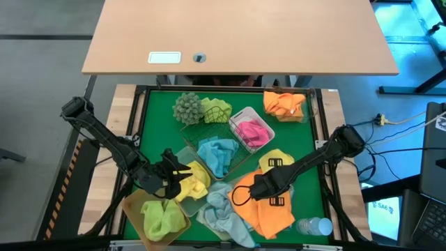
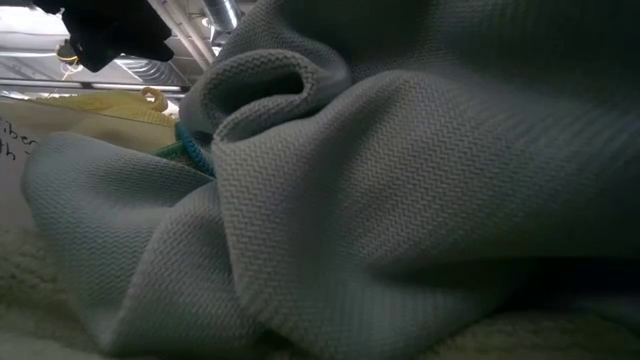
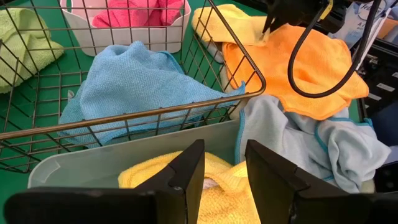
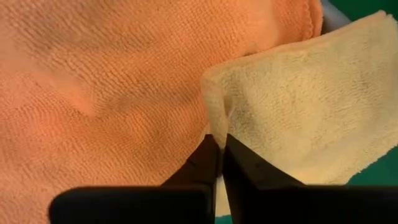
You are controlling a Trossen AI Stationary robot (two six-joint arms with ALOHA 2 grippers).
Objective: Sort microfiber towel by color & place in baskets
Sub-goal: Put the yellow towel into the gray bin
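On the green table, free mat shows mainly along the right edge and at the far left; the near half is crowded with cloth.

The left end effector hovers over the frosted clear bin, fingers apart and empty, above a yellow towel. At the near left corner an amber bin holds one lime green towel.

The brown wire basket holds one light blue towel and another lime green towel; a bobbly grey-green ball sits beside it. The white bin holds one pink towel.

The right end effector is clamped on the edge of a second yellow towel that overlaps the loose orange towel. A second orange towel lies at the far right. A clear bottle lies at the near right edge.

A pale blue-grey towel fills the low view, hiding nearly everything else there.
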